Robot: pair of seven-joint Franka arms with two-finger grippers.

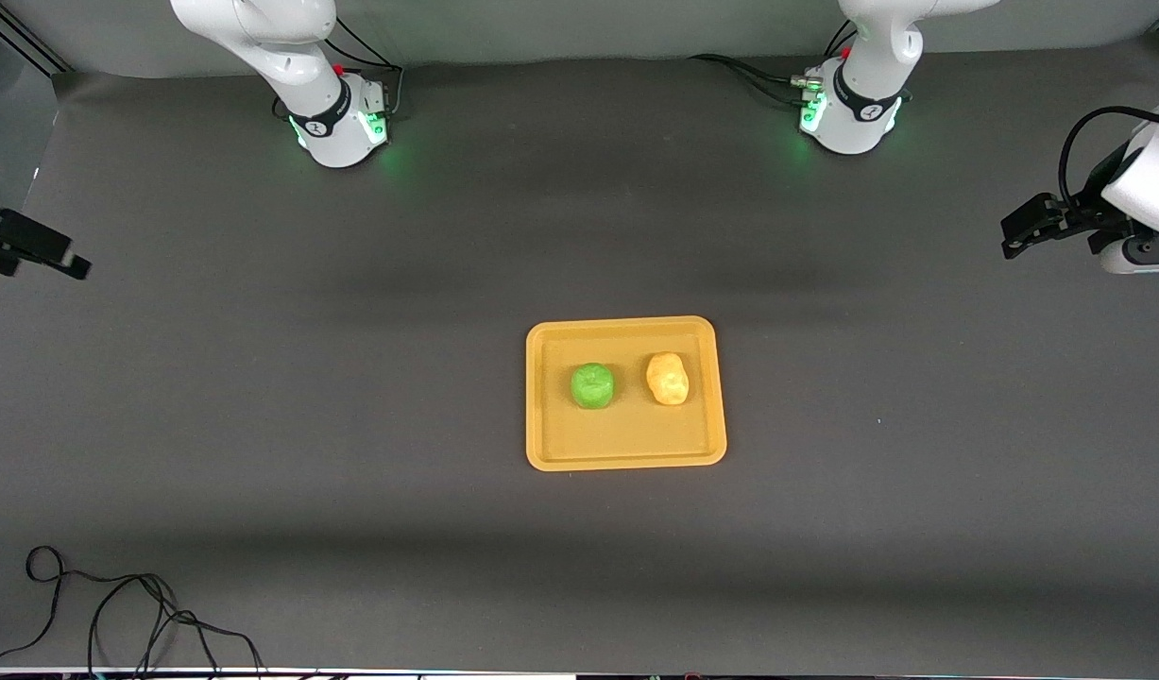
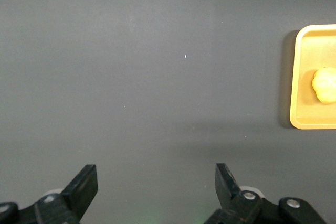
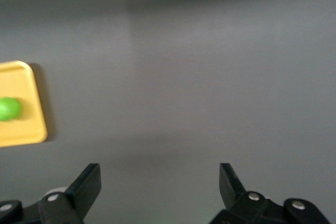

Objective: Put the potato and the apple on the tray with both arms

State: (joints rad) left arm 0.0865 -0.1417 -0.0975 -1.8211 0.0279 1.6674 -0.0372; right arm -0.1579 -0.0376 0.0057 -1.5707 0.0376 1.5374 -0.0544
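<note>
The orange-yellow tray (image 1: 626, 444) lies flat in the middle of the table. On it rest the green apple (image 1: 592, 386), toward the right arm's end, and the yellow-tan potato (image 1: 667, 379) beside it, toward the left arm's end. My left gripper (image 1: 1009, 236) hangs open and empty at the left arm's end of the table, well away from the tray. Its wrist view shows the open left gripper (image 2: 156, 174) over bare mat, with the tray rim (image 2: 296, 77) and potato (image 2: 325, 85) at the edge. My right gripper (image 1: 41, 255) is open and empty at the right arm's end. In its wrist view the right gripper (image 3: 159, 174) stands over mat, with the tray (image 3: 31, 103) and apple (image 3: 9, 108) off to one side.
A dark grey mat covers the table. The bases of two other arms glow green along the edge farthest from the front camera. Loose black cables (image 1: 116, 614) lie at the nearest corner, toward the right arm's end.
</note>
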